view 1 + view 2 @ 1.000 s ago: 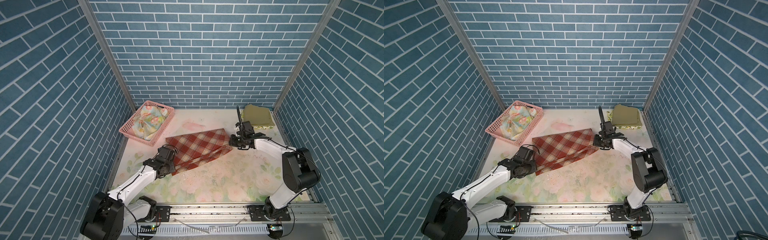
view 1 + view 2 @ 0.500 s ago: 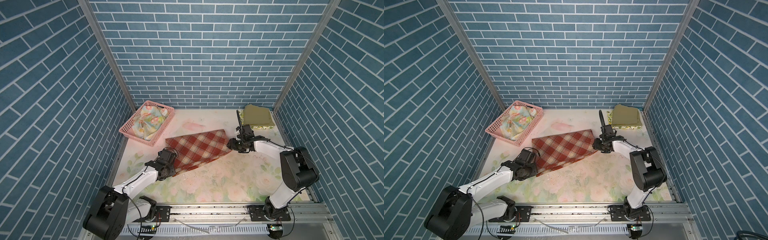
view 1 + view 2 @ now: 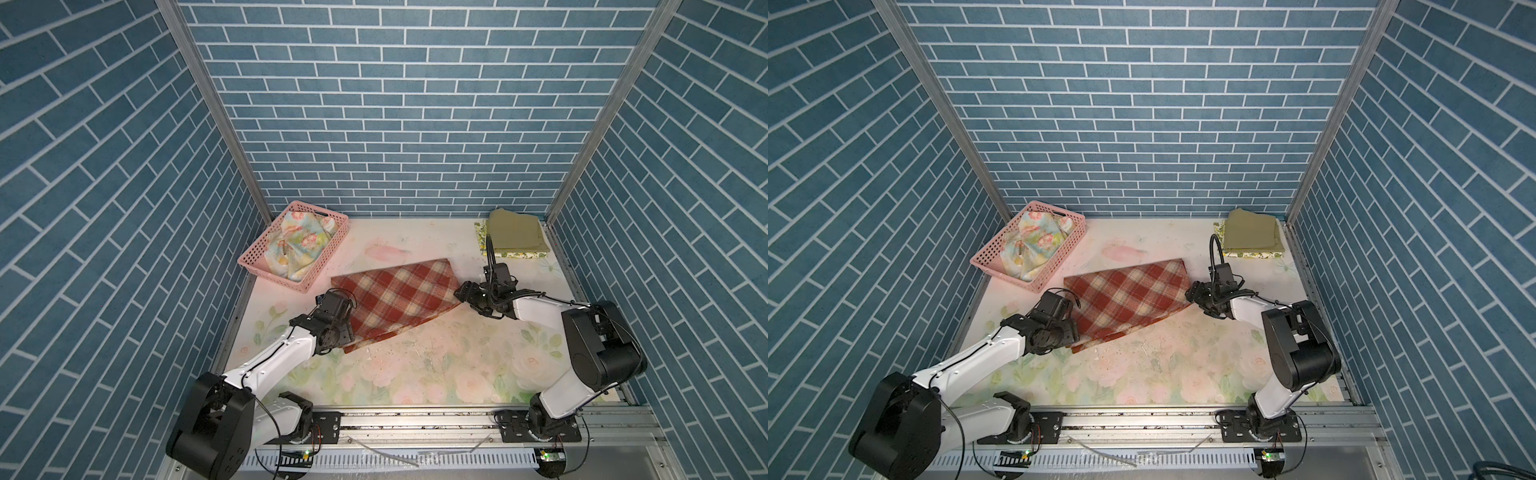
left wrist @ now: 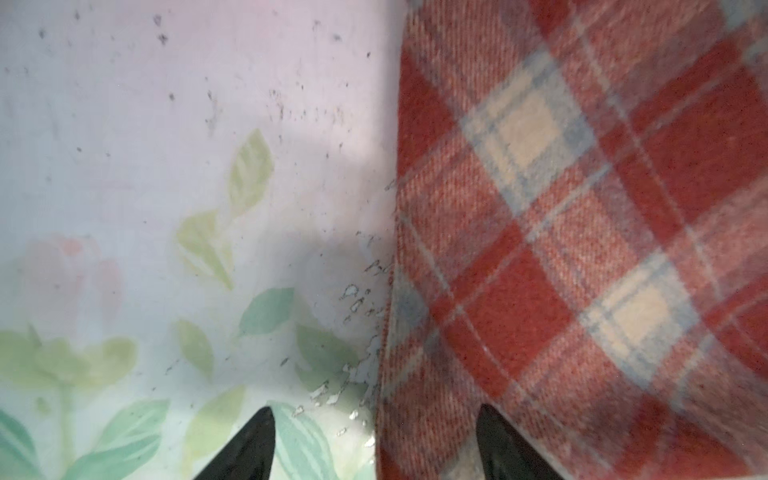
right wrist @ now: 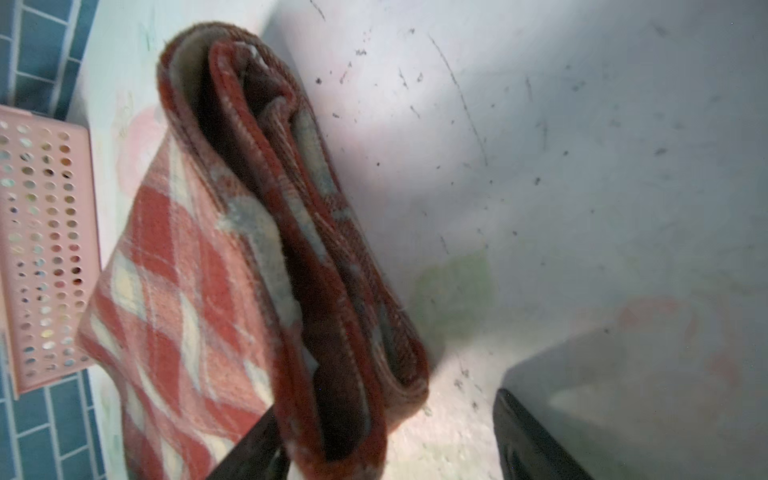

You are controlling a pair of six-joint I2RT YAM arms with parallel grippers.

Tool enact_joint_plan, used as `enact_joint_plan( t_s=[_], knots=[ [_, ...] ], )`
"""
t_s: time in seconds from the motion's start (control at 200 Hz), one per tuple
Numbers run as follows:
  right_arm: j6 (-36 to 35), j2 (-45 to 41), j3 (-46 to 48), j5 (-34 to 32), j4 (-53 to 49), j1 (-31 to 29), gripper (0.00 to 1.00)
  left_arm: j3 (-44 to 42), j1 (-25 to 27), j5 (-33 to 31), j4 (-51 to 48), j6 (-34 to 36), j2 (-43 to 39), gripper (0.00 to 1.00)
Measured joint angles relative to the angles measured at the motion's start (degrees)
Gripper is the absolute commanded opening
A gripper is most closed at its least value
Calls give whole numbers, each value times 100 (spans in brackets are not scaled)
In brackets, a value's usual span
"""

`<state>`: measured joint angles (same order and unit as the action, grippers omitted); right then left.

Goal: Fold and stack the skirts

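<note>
Blue brick-print walls on three sides. The desk (image 3: 436, 361) has a faded rose-print cover, scuffed and speckled. Pink perforated basket (image 3: 270, 276) far left, with the pastel floral skirt (image 3: 297, 245) bunched inside, unfolded. Far right corner: olive skirt (image 3: 515, 235) folded on top of the lemon-print skirt (image 3: 517, 255), which shows only thin edges. Plaid skirt (image 3: 395, 303) folded flat mid-desk, between both arms.

Left tool (image 4: 374, 446) released, jaws apart: one tip over the cover, one over the plaid's left edge, nothing pinched. Right tool (image 5: 390, 449) also released, jaws wide; the plaid's layered fold edge lies beside one finger (touching or not, cannot tell).

In both top views the left wrist covers part of the plaid's left edge and hides its tool. Wrist views blurred, fingers cut off by the frame edge. The basket wall hides the floral skirt's lower part.
</note>
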<state>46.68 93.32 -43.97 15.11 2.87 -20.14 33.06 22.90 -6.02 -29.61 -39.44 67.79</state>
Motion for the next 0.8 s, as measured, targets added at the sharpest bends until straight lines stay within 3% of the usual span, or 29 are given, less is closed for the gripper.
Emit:
enact_joint_plan(
  t_s=[0.22, 0.45, 0.555, 0.725, 0.8],
  knots=[
    [800, 203, 284, 151, 1252, -11, 76, 501, -42, -195, 111, 87, 514, 79],
    [1106, 380, 313, 52, 1749, -232, 73, 581, -319, -188, 389, 144, 1255, 79],
    [1132, 511, 308, 17, 1937, -343, 56, 584, -420, -146, 590, 155, 1523, 78],
    [1139, 669, 310, -28, 1945, -424, 9, 761, -479, -138, 949, 229, 1814, 77],
    [1119, 640, 313, -94, 1902, -433, 0, 861, -496, -142, 1082, 269, 1943, 76]
  ],
)
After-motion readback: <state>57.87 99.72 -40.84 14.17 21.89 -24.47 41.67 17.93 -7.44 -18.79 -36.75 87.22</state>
